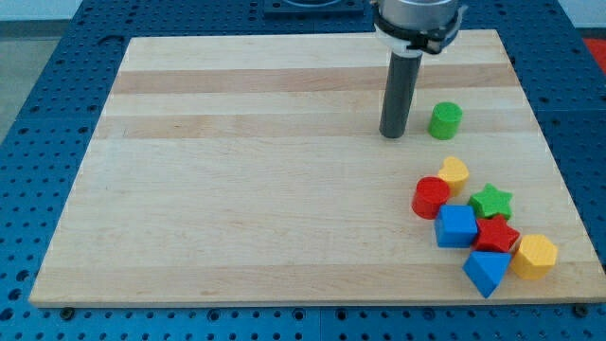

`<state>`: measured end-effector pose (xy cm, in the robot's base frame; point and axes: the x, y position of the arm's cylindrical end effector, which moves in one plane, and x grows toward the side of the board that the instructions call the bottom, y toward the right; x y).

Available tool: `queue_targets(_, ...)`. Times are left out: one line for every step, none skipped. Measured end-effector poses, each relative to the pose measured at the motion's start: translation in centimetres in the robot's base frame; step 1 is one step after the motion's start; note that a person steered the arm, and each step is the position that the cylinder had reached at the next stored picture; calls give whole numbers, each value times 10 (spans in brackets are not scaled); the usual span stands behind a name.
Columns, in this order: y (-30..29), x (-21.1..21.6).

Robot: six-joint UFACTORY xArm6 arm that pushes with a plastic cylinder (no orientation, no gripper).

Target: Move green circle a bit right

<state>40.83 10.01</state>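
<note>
Pale wooden worktop lies over a blue perforated base, and most of its surface is bare, from the view's left edge across to the middle. All the blocks sit in the right-hand part.

No claw is fitted: the arm ends in a dark rod, and my tip rests on the wood in the upper right area, just to the view's left of the green circle. A narrow gap shows between them; they do not touch. To the view's right of the green circle the wood runs open up to the worktop's right edge, with nothing in that strip. Toward the view's top there is also bare wood up to the far edge.

Below the green circle, well apart from it, stands a cluster near the lower right corner. A small yellow block sits at its top, touching a red circle. A green star lies to the view's right of these. Beneath come a blue cube and a red star-like block, pressed close together. Lowest are a blue triangle and a yellow hexagon, the latter near the worktop's right edge.

No containers are seen on the worktop.
</note>
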Motion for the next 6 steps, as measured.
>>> queue_targets(11, 0)
queue_targets(27, 3)
queue_targets(49, 4)
queue_targets(76, -4)
queue_targets(81, -1)
queue_targets(82, 7)
